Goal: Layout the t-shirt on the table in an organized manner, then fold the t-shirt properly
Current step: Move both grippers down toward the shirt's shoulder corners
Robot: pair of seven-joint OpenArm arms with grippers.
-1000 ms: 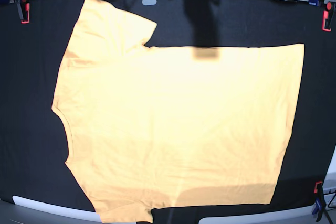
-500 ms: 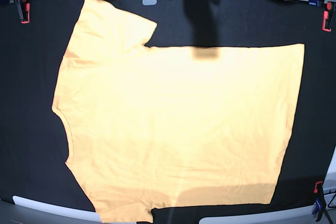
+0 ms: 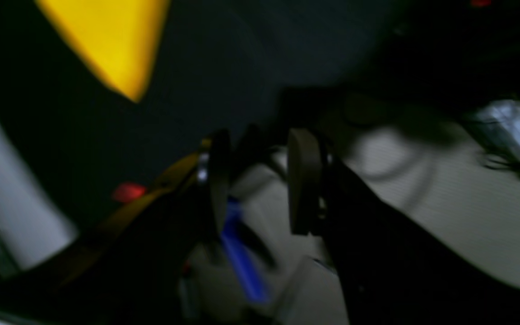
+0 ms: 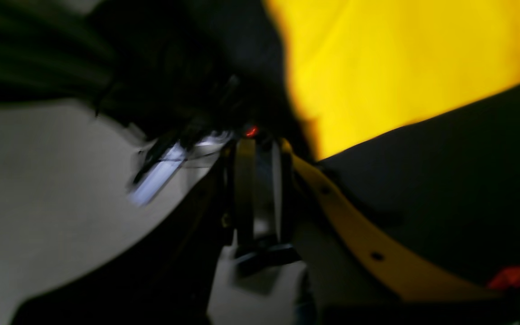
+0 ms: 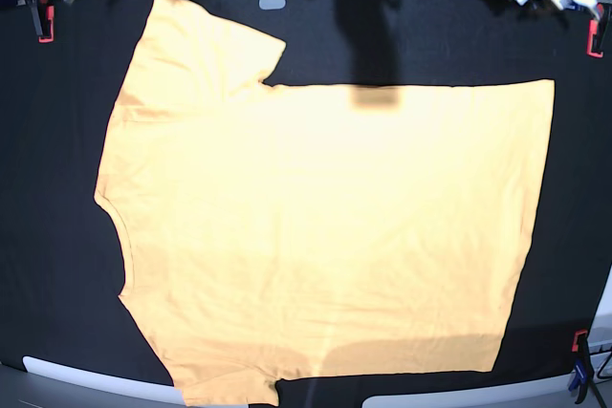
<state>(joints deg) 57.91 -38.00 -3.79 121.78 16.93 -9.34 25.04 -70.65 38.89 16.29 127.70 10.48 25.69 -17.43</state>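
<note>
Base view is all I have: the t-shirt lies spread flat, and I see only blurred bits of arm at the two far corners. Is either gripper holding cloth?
Observer: No. In the left wrist view, the left gripper has its jaws apart with nothing between them.
Operator: And the right one?
Observer: The right gripper shows a narrow gap, also empty. The t-shirt lies beyond it, not touched.
Operator: Where does the left one point?
Observer: Past the edge of the table. Pale floor and a blurred blue object lie beneath its fingers.
</note>
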